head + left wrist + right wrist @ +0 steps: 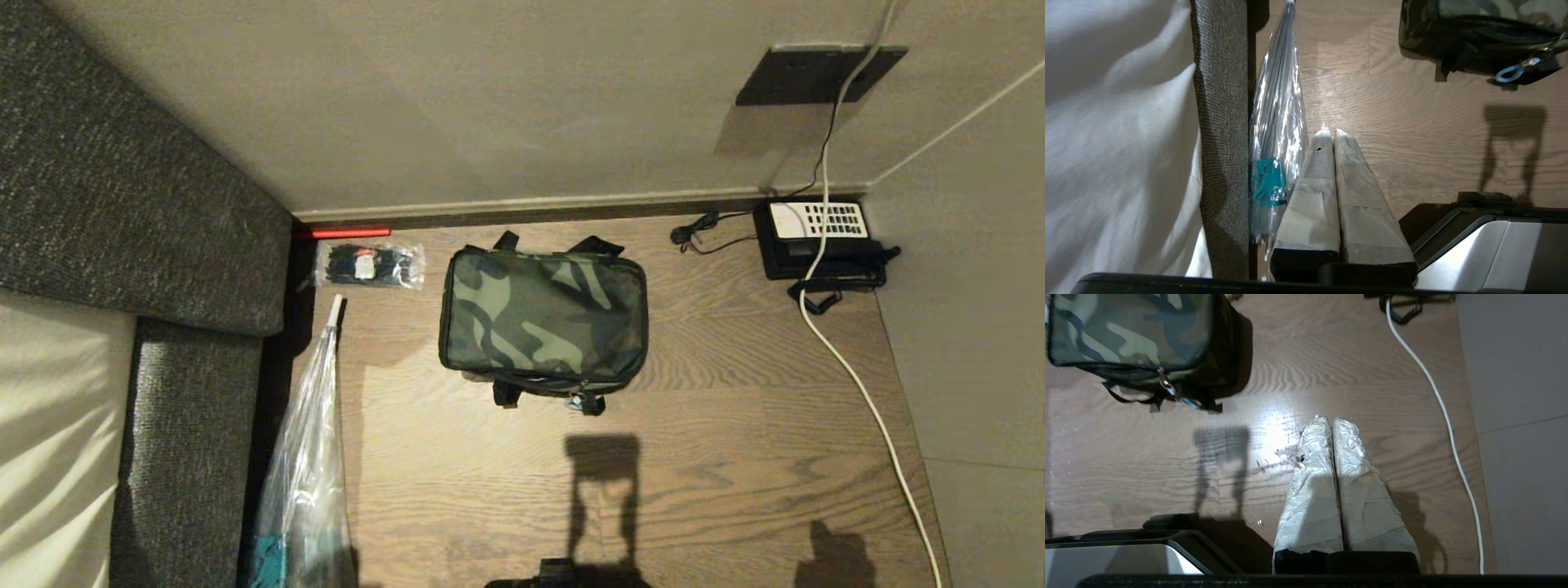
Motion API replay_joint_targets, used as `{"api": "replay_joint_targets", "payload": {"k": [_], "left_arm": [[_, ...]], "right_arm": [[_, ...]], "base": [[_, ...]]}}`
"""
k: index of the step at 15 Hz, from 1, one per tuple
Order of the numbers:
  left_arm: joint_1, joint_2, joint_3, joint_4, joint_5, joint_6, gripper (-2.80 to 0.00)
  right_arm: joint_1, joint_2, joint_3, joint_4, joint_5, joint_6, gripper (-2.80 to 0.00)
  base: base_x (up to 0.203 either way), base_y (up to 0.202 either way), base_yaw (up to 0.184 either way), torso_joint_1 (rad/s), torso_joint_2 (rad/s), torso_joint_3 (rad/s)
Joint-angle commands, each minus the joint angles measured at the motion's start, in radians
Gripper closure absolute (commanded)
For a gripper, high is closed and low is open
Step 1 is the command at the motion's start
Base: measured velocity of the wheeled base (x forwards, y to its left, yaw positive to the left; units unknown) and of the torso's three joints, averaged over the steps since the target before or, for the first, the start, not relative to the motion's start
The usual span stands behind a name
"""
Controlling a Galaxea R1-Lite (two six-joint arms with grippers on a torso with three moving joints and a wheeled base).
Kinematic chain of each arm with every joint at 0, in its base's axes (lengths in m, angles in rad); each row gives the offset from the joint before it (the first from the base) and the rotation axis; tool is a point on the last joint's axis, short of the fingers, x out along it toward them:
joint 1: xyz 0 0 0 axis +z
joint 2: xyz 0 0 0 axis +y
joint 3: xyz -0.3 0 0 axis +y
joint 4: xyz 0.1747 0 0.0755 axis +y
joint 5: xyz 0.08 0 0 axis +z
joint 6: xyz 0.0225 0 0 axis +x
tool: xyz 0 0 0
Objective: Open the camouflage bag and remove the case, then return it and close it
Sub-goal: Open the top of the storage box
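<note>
The camouflage bag lies zipped shut on the wooden floor near the back wall, black straps at both ends. A metal clip with a blue loop hangs from its zipper on the near side. The case is hidden from view. My left gripper hangs shut above the floor, well short of the bag and beside a plastic-wrapped umbrella. My right gripper is shut too, over bare floor to the bag's near right. Neither holds anything. Neither gripper shows in the head view, only their shadows.
A grey sofa with a pale cushion fills the left side. The wrapped umbrella lies along it, a small plastic packet beyond. A black telephone with white keypad sits at the back right; its white cable runs along the floor's right edge.
</note>
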Motion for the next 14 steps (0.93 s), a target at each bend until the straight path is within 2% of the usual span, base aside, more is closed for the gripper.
{"api": "replay_joint_targets", "payload": {"k": [1, 6, 14], "left_arm": [[-0.001, -0.002, -0.001, 0.001, 0.0, 0.0, 0.0], [0.001, -0.002, 0.0, 0.001, 0.0, 0.006, 0.0], [0.001, -0.002, 0.0, 0.001, 0.0, -0.011, 0.0]], "right_arm": [[0.0, -0.02, 0.014, -0.001, 0.0, 0.0, 0.0], [0.0, -0.02, 0.014, -0.001, 0.0, 0.0, 0.0], [0.0, -0.02, 0.014, -0.001, 0.0, 0.0, 0.0]], "base": [[0.0, 0.0, 0.0, 0.0, 0.01, -0.195], [0.0, 0.0, 0.0, 0.003, 0.0, -0.164], [0.0, 0.0, 0.0, 0.001, 0.0, -0.009]]}}
